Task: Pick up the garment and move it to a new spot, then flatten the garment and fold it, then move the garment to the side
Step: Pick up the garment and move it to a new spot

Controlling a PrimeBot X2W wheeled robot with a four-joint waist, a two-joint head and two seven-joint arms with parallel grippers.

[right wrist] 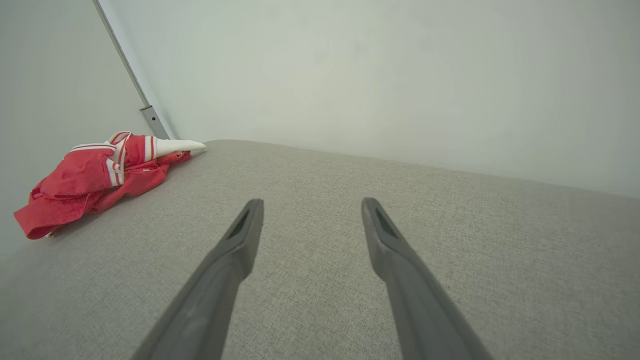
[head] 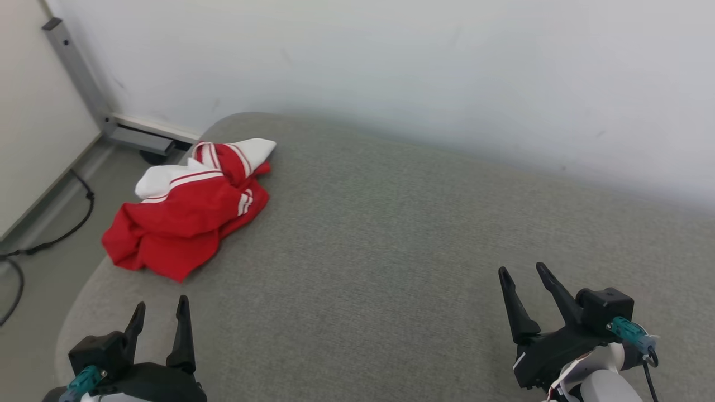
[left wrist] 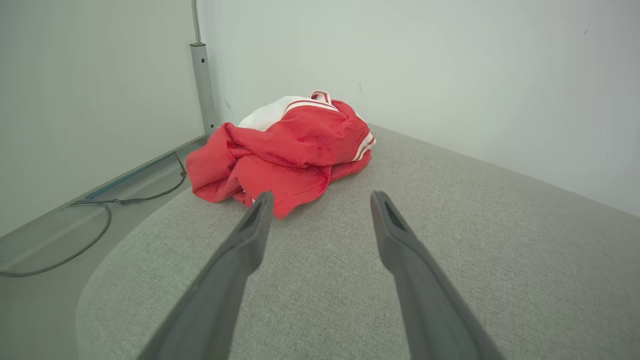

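While the red-and-white garment [head: 187,215] lies crumpled at the cushion's [head: 391,234] far-left corner, both grippers hover wide open and empty, so pickup needs the left gripper [head: 160,312] reaching forward.

Crumpled red-and-white garment [head: 187,215] lies on the grey cushion [head: 391,251], far left.

We find all three views bright, under soft, even light that seems to fall from above. The white wall [head: 447,84] dims to a grey band along the far edge of the cushion [head: 391,234]. The garment [head: 184,218] throws only a faint shadow at its near side. In the wrist views the wide lens stretches the edges, and the fingers [left wrist: 215,290] of the left gripper [left wrist: 322,195] and right gripper [right wrist: 312,201] blur toward the bottom.
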